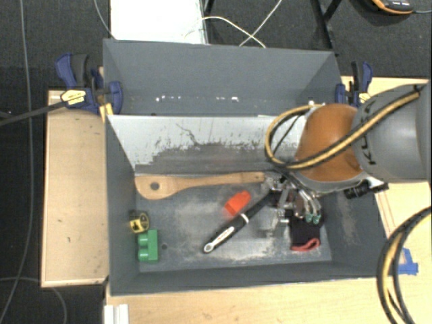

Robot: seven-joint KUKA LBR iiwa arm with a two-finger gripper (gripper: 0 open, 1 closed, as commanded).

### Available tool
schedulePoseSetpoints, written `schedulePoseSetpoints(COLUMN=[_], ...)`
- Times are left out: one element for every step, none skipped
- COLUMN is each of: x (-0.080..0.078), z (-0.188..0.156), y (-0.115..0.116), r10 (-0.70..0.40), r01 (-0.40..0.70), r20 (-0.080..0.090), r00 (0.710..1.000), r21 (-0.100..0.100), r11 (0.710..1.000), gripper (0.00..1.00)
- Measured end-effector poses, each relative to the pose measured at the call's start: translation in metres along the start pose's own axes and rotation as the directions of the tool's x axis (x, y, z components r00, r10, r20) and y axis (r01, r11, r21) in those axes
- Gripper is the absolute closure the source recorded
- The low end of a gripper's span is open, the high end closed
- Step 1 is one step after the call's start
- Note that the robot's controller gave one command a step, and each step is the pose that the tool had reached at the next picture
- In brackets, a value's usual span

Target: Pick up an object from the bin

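In bin (pixel 202 79), tool (pixel 282 214) by black-handled utensil (pixel 236 227)

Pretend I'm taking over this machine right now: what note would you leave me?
Gripper: down low in the right part of the bin; whether it grips anything, I cannot tell.
Nearest things: black-handled tool to its left, black-and-red thing to its right.
Others: wooden spoon along the back, orange piece mid-bin, green block and small yellow thing front left.
Done: arm lowered in.
Left: grasp one thing, lift it out.
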State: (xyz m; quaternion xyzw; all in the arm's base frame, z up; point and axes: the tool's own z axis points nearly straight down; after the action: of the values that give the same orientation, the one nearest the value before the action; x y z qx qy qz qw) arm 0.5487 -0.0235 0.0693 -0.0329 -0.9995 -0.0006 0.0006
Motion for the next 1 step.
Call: schedulePoseSetpoints(x=[-0.0196], z=[-0.0023], y=[0.0022], r10=[-0.177], r01=[0.177], r20=[0.023], r00=[0.984], r21=[-0.001], r11=[0.984], gripper=[0.0])
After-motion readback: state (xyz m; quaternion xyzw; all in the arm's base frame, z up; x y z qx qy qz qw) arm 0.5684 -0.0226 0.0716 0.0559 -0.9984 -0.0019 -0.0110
